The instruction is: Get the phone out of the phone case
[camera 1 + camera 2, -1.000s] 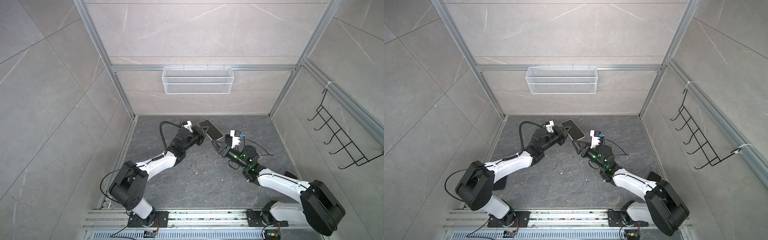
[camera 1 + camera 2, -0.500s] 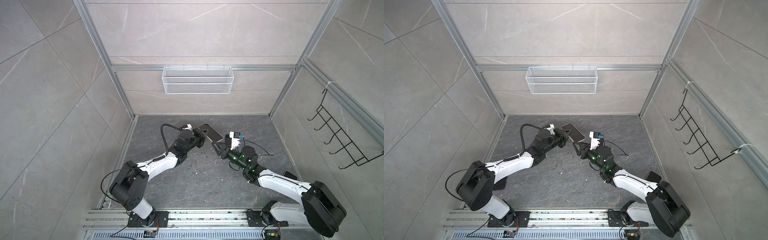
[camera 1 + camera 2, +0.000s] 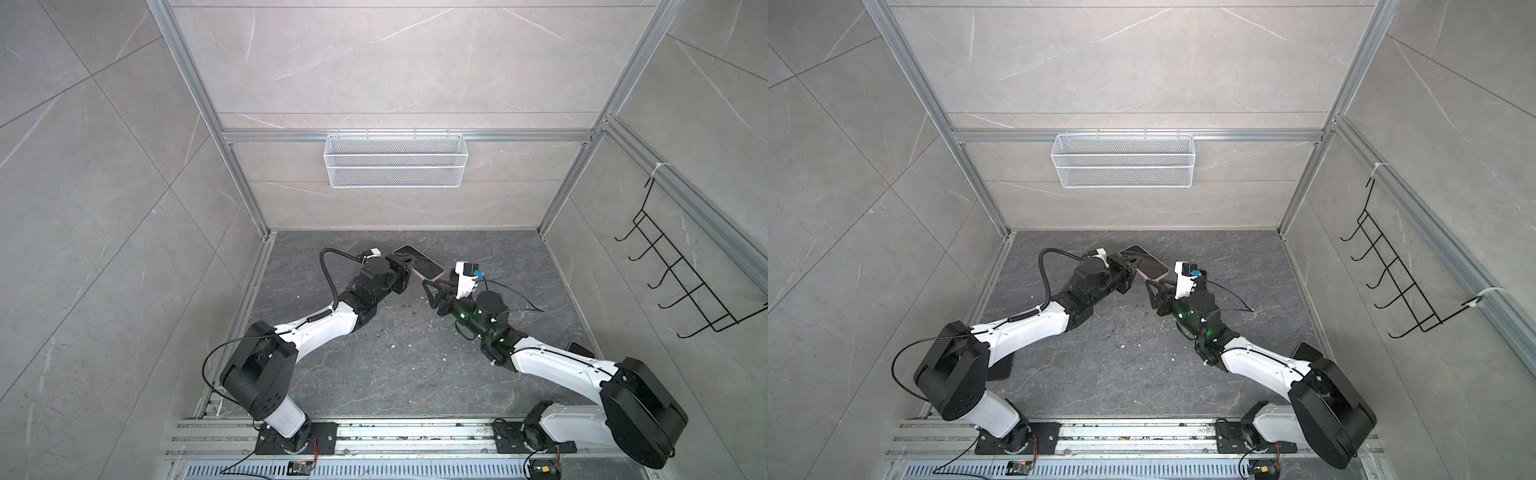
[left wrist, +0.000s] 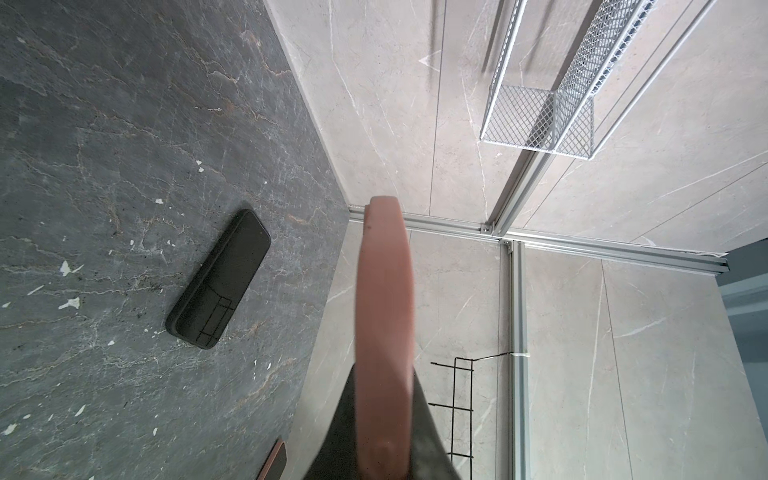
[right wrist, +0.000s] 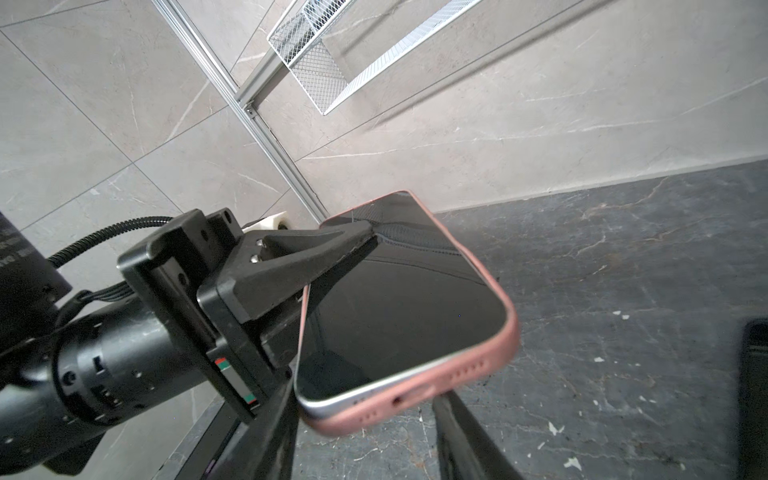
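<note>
Item: phone (image 5: 399,299), seated in pink phone case (image 5: 353,422), held above the surface (image 3: 415,365). My left fingers (image 5: 316,245): pinching the phone at its side edge. My right fingers (image 5: 465,436): spread, flanking its port end; contact unclear.

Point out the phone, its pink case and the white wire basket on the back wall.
phone (image 5: 399,307): right wrist view, middle of the dark screen.
pink case (image 4: 384,291): left wrist view, on its long side, seen edge-on.
wire basket (image 3: 395,176): in a top view, on its front mesh wall.
</note>
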Action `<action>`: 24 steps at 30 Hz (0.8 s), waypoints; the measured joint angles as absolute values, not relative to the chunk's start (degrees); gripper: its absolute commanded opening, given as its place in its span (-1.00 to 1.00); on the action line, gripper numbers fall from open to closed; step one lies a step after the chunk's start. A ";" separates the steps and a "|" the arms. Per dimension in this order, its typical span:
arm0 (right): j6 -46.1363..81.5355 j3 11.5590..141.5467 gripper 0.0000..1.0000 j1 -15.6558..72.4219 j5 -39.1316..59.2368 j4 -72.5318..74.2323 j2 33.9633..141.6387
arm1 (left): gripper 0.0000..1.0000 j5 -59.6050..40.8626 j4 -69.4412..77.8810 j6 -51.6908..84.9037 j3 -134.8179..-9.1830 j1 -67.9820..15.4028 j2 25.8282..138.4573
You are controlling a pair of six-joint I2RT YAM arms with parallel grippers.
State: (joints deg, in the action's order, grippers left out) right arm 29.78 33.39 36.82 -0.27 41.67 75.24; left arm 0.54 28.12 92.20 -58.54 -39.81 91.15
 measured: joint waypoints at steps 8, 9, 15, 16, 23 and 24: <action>26.22 33.61 0.10 37.10 -4.36 41.76 77.25 | -1.00 0.97 26.85 94.28 -60.90 -40.29 91.81; 25.85 33.52 0.11 36.60 -6.35 39.86 77.95 | -1.00 0.21 27.51 94.80 -61.45 -40.56 91.64; 24.60 31.48 0.17 34.81 -14.20 32.45 80.23 | -1.00 -2.37 32.36 96.25 -64.77 -42.28 89.27; 24.56 31.05 0.19 34.81 -14.44 32.51 80.12 | -1.00 -2.70 32.93 96.27 -64.90 -42.37 88.95; 26.85 27.31 0.28 33.08 -6.63 33.28 73.34 | -1.00 -2.90 33.91 96.49 -63.92 -41.04 87.96; 27.64 27.31 0.28 32.32 -4.64 33.69 72.05 | -1.00 -2.79 33.93 96.55 -63.48 -40.84 87.94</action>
